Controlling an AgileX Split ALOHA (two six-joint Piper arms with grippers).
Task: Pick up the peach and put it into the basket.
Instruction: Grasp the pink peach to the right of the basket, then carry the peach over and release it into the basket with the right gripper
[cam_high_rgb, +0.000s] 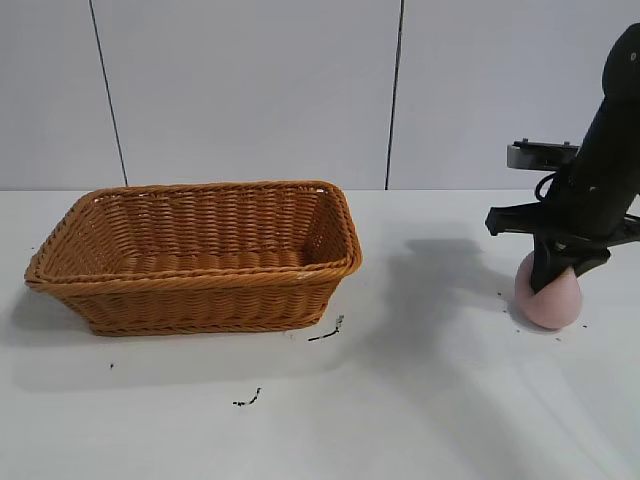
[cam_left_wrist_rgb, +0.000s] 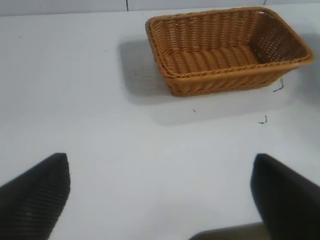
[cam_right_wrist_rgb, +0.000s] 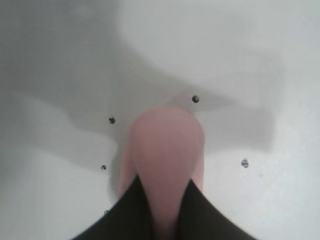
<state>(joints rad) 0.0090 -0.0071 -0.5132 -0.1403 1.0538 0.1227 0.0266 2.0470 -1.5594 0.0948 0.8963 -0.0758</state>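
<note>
The pale-pink peach (cam_high_rgb: 552, 300) rests on the white table at the right, well away from the basket. My right gripper (cam_high_rgb: 556, 274) comes down on it from above and is shut on it. In the right wrist view its black fingers (cam_right_wrist_rgb: 125, 210) pinch the peach (cam_right_wrist_rgb: 167, 142) from both sides, squeezing it narrow. The orange-brown wicker basket (cam_high_rgb: 200, 300) stands at the left of the table with nothing in it. In the left wrist view my left gripper (cam_left_wrist_rgb: 160, 162) hangs open over bare table, with the basket (cam_left_wrist_rgb: 220, 82) farther off.
Small black marks (cam_high_rgb: 325, 333) lie on the table just in front of the basket's right corner, and another black mark (cam_high_rgb: 247, 400) lies nearer the front. Dark specks (cam_right_wrist_rgb: 111, 120) dot the table round the peach. A grey panelled wall stands behind the table.
</note>
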